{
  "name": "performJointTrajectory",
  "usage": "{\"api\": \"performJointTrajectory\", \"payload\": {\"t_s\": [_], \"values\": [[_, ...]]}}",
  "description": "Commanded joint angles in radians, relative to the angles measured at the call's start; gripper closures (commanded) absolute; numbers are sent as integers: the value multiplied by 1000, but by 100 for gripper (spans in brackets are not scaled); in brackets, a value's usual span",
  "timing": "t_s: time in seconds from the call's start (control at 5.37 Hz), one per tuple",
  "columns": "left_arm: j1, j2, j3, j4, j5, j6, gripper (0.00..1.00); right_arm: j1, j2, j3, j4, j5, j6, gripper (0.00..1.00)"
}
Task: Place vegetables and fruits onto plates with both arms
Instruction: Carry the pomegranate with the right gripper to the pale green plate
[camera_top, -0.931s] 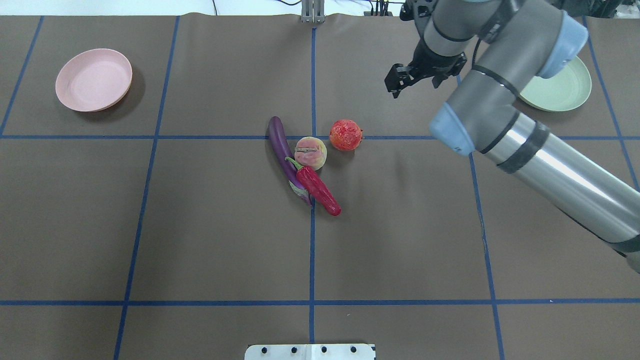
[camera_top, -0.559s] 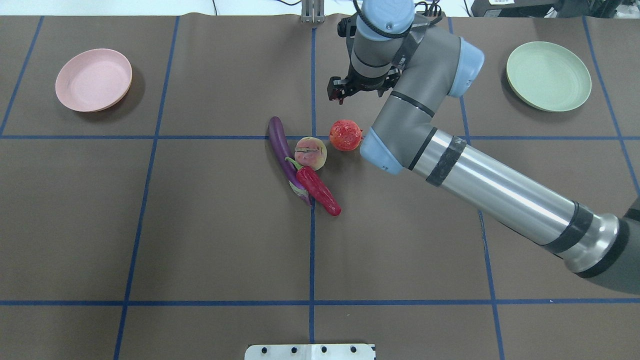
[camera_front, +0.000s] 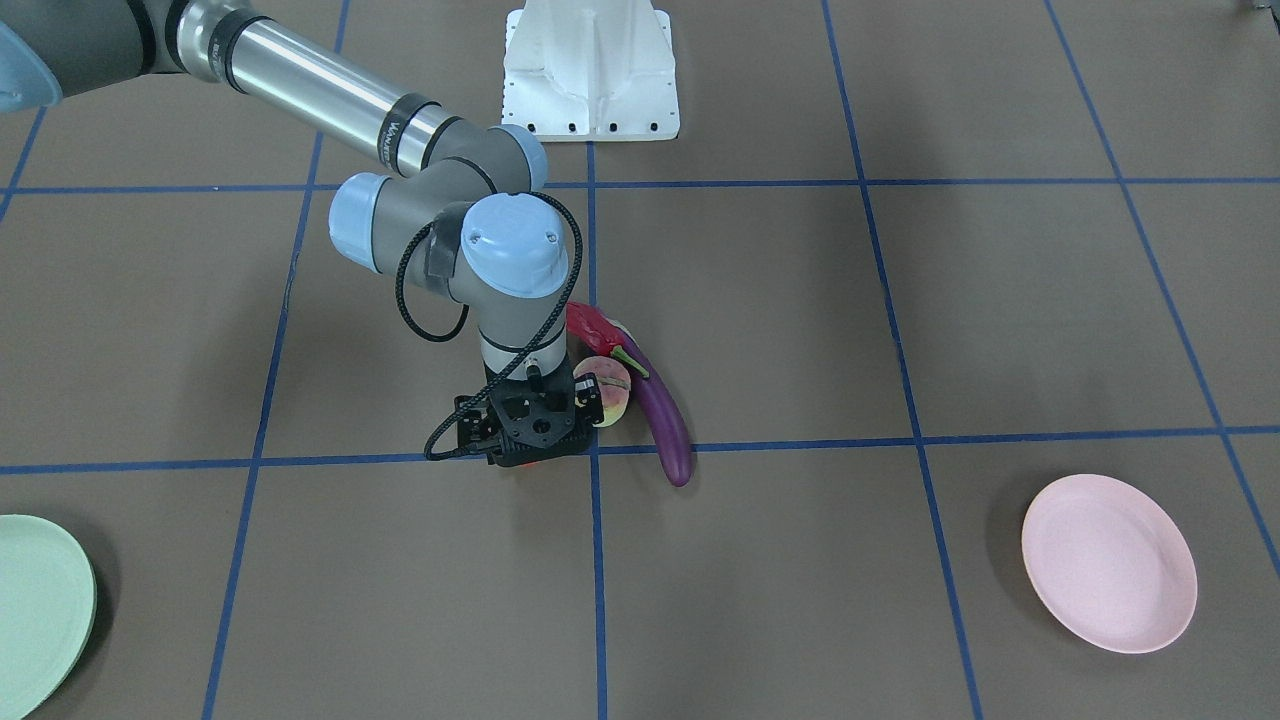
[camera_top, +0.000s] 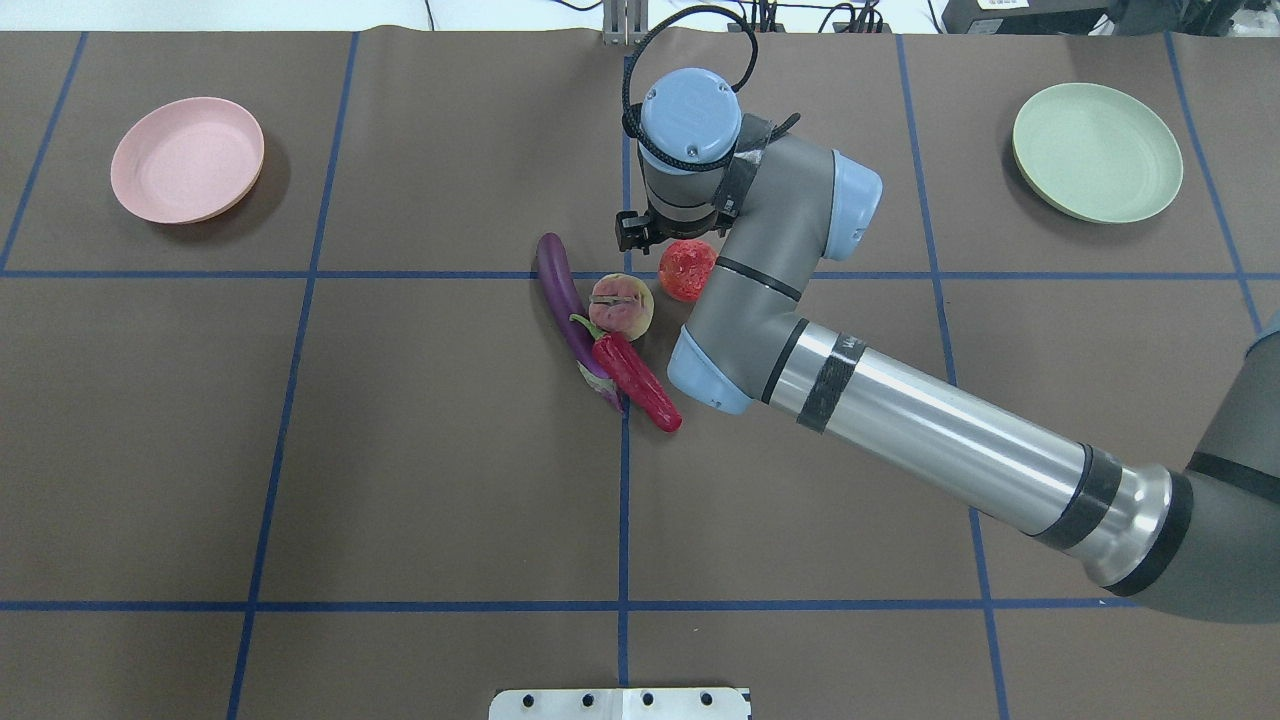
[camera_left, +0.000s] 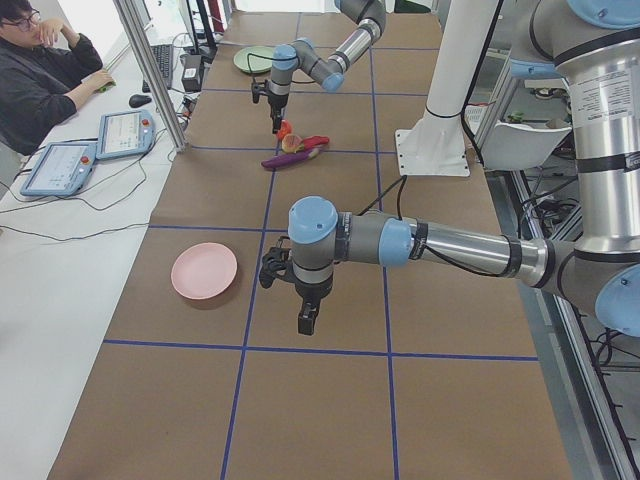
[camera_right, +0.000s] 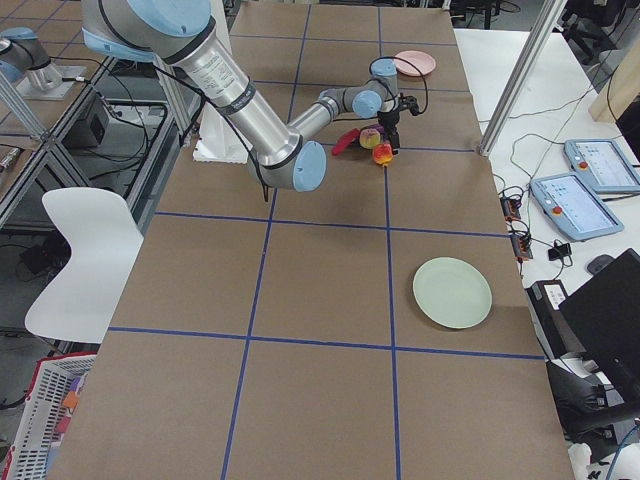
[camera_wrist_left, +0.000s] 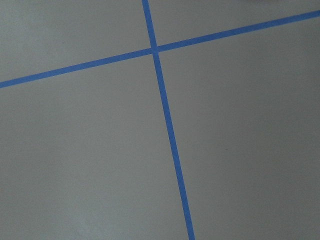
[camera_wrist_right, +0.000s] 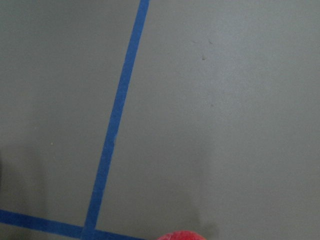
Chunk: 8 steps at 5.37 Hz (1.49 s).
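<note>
Clock bearings follow the overhead view, with 12 o'clock pointing away from the robot. Items run from the table's left end to its right.

(a) Left gripper (camera_left: 307, 318), nearest the left-end camera, hangs fingers-down above the brown table (camera_top: 400, 450). Its jaws are wide open. Its wrist camera shows only crossed blue tape lines (camera_wrist_left: 155, 48).

(b) Pink plate (camera_top: 187, 160), at 10 o'clock from the produce and well apart from it.

(c) Produce cluster at the table's centre, all lying on the table surface.
- The eggplant (camera_top: 560, 290) runs roughly from 11 to 5 o'clock.
- The chili pepper (camera_top: 640, 385) lies beside the eggplant's cap end, its green stem crossing the eggplant.
- The peach (camera_top: 621, 305) sits just beside the eggplant at 3 o'clock, touching or nearly touching the chili's stem end.
- The pomegranate (camera_top: 685, 270) is at 2 o'clock of the peach, with a narrow gap between them.

(d) Right gripper (camera_front: 525, 450), pointing straight down over the pomegranate. Its jaws are wide open.

(e) Mint plate (camera_top: 1097, 152), at 2 o'clock from the cluster and well apart from it.
</note>
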Motion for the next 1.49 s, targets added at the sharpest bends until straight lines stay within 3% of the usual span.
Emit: {"api": "performJointTrajectory", "payload": {"t_s": [0.0,0.19,0.37,0.56,0.74,0.93,1.3], "values": [[0,0,0,0,0,0,0,-37,-13,0,-50,-35,-10,1],[0,-1,0,0,0,0,0,-40,-15,0,-53,-29,-13,55],[0,-5,0,0,0,0,0,-7,-12,9,-71,9,0,100],[0,-5,-2,0,0,0,0,98,-30,47,-78,169,-48,100],[0,-5,-5,-2,0,2,0,205,-80,105,-64,253,-175,100],[0,-5,-5,-2,0,5,0,361,-129,113,-65,393,-335,100],[0,-5,-5,-2,0,5,0,566,-304,71,-21,503,-696,100]]}}
